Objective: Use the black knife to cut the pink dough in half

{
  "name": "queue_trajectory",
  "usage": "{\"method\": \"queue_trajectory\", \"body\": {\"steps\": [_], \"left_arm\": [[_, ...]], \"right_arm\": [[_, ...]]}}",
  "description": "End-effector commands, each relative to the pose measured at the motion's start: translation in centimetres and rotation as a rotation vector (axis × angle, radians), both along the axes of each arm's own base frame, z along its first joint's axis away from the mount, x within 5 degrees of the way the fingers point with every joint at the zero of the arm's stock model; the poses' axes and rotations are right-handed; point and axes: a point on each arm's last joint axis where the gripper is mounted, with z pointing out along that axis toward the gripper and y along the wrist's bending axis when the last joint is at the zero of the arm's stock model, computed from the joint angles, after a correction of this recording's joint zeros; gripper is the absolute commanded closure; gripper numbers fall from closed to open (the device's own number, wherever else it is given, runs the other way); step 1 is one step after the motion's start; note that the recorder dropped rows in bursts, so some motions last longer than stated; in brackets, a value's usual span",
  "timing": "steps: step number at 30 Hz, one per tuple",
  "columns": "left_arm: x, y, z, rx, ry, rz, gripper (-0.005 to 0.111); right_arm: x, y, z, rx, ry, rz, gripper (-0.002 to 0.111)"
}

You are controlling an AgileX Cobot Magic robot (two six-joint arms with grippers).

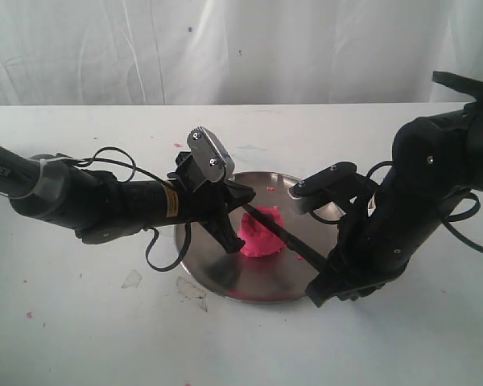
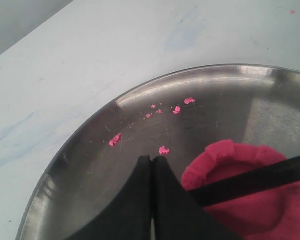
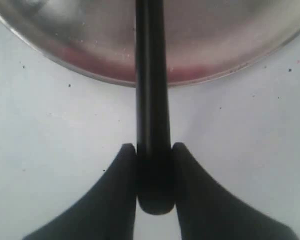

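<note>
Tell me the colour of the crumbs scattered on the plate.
Hot pink crumbs, matching the dough; clearest in the left wrist view.

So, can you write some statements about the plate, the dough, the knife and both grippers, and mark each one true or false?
1. The right gripper holds the black knife by its handle. True.
2. Small pink crumbs lie on the steel plate. True.
3. The left gripper is wide open. False: it is shut.
4. The pink dough lies outside the plate. False: it sits on the plate.
5. The knife crosses over the dough. True.
</note>
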Motion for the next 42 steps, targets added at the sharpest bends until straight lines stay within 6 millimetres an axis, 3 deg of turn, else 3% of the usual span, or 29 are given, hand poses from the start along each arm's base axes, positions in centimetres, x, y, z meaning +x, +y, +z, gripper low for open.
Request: {"method": "queue_trajectory", "body": {"steps": [1, 8, 42], "left_arm": [[-0.03, -0.03, -0.35, 0.019, 0.014, 0.005, 0.107], [-0.03, -0.03, -0.35, 0.019, 0.014, 0.005, 0.107], [0.00, 0.20, -0.68, 0.056, 0.031, 0.021, 0.107]], "right_arm": [[0.17, 0.10, -0.12, 0.004, -0.003, 0.003, 0.108], [0.25, 0.15, -0.96, -0.012, 0.030, 0.003, 0.108], [0.22, 0.36, -1.12, 0.010, 0.047, -0.017, 0.108]]}}
